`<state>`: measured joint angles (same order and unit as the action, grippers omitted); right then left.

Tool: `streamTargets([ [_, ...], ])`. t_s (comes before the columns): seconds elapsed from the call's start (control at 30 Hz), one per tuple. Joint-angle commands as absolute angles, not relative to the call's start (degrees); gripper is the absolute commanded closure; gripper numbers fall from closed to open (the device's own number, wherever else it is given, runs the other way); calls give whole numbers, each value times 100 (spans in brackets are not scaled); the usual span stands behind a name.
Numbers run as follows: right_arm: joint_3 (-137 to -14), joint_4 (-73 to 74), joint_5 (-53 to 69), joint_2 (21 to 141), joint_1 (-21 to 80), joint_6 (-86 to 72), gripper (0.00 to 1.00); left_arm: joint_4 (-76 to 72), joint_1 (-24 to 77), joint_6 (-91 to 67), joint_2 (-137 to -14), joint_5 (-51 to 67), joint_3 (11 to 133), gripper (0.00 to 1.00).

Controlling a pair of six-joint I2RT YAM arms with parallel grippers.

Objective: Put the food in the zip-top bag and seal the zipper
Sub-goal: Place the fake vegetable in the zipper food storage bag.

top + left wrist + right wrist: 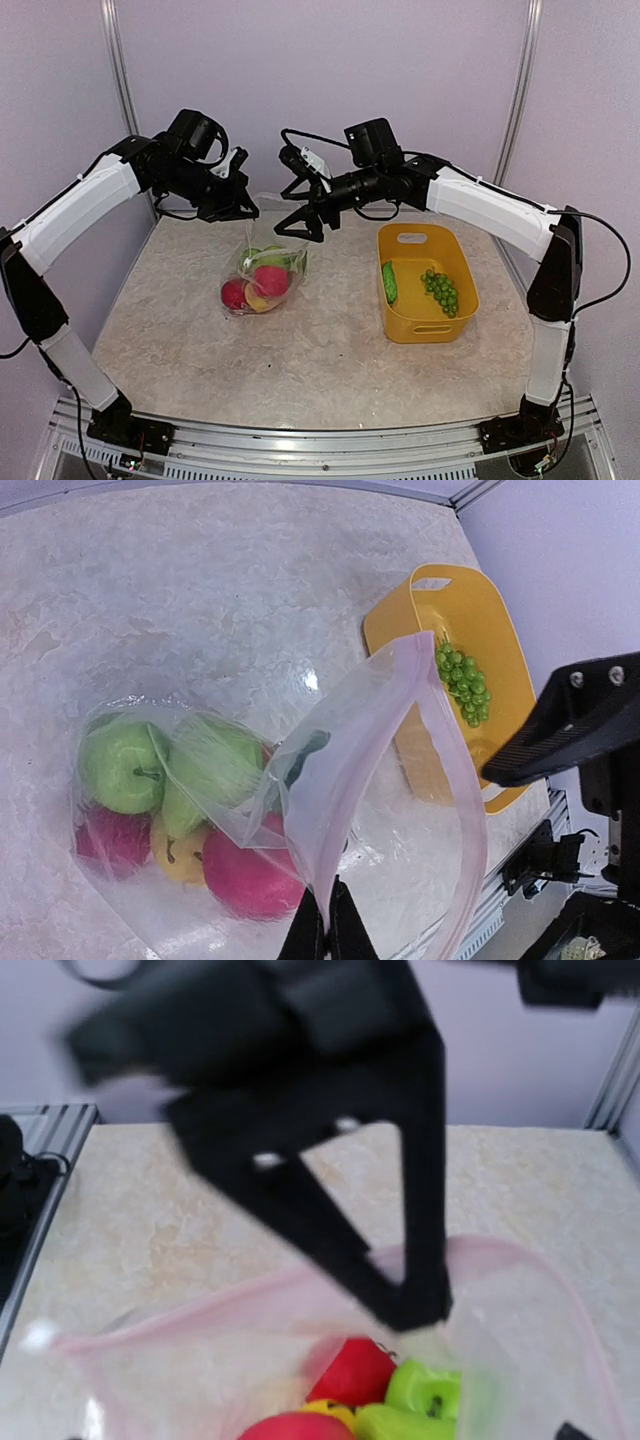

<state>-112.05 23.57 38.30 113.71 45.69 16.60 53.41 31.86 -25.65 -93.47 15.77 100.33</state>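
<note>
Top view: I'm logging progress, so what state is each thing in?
Clear zip-top plastic bag: lifted at its mouth, round fruits inside.
Zipper strip: unsealed.
Left gripper: shut on bag edge.
Right gripper: open, empty.
Yellow plastic basket: holds green cucumber and green grapes.

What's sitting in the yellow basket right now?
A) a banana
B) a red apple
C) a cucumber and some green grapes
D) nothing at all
C: the top view shows the yellow basket holding only a green cucumber and a bunch of green grapes.
</note>
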Motion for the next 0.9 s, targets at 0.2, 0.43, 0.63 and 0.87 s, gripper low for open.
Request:
streamTargets([
  [0.2,-10029,3581,3138,9565,3965,2573,13,5598,3003,-1978,-8582,797,10159,100],
  [0.43,-8214,2947,2505,8978,2660,1707,29,6379,3026,-1905,-9253,1343,10408,100],
  [0.63,-7292,2253,1813,8896,2312,688,41,5971,3243,-1968,-9235,1195,10376,100],
  [0.87,-6967,1922,1455,9284,2312,-381,35,5936,3293,-2099,-9314,1135,10365,100],
])
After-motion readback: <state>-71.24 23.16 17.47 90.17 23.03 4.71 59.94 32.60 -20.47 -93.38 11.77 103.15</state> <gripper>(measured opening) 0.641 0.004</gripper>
